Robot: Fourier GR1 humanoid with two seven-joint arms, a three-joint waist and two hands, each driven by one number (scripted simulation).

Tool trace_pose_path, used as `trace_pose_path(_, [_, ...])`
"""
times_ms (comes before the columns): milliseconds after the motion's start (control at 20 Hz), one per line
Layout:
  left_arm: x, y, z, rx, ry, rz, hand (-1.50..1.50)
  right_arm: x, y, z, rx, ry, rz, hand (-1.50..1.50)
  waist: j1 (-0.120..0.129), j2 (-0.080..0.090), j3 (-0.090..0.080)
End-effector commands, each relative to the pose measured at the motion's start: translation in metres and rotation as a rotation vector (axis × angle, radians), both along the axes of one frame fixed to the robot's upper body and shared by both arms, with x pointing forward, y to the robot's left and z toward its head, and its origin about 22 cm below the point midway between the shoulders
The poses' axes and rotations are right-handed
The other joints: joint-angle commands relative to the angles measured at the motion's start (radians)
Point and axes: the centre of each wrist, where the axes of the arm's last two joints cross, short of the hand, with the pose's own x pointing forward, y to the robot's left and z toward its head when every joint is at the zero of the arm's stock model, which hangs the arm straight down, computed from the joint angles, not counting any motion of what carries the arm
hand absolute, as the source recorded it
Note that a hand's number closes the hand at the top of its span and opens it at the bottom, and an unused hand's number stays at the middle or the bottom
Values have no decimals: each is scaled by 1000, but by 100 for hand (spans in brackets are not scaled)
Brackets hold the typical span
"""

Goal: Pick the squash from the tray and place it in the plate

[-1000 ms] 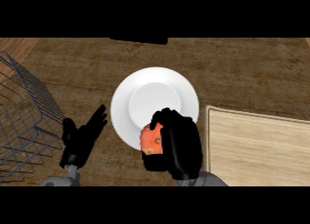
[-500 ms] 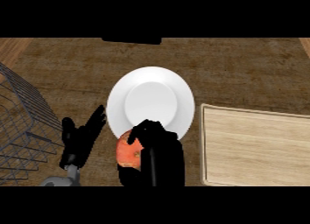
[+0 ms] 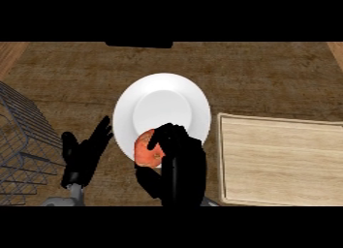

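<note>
Over the near rim of the plate, the right hand (image 3: 176, 157) curls its black fingers and thumb round the squash (image 3: 148, 149), hiding the right side of it. What shows of the squash is a rounded, orange-red lump with a smooth skin and paler patches; its long axis runs roughly up and down the view, toward the plate's middle, though which end is the stem I cannot tell. It overlaps the plate's lower-left edge. Whether it touches the plate cannot be told. The plate (image 3: 167, 99) is white, smooth and oval in this view, with a shallow inner well. Just left of it the left hand (image 3: 85, 155) rests with its fingers straight and spread, holding nothing. Right of the plate lies the tray (image 3: 288, 160), a pale wooden rectangle with a raised rim. A dark wire basket (image 3: 13, 140) stands at the far left. All sit on the brown, wood-grained bench (image 3: 267, 72).
</note>
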Motion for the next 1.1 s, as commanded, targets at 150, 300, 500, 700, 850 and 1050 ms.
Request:
trace_pose_path(150, [8,-1,6,-7,9,13,0,36,-6,-8,201,0,-219,150,-11,11,0])
trace_pose_path(300, [7,-1,2,12,8,19,0,61,-12,-15,195,-27,-256,150,-9,15,-1])
trace_pose_path(500, [-1,0,4,-8,9,13,0,87,-14,-17,199,-25,-281,150,6,13,-1])
trace_pose_path(700, [-4,5,-12,-21,3,10,0,107,-19,-27,208,-49,-279,150,1,17,-2])
trace_pose_path(850, [-5,-1,1,-8,-7,-5,0,117,-36,-38,223,159,-401,150,8,18,0])
trace_pose_path(1050, [8,-5,6,-13,-14,-39,0,131,-37,-55,97,344,-378,-150,30,32,0])
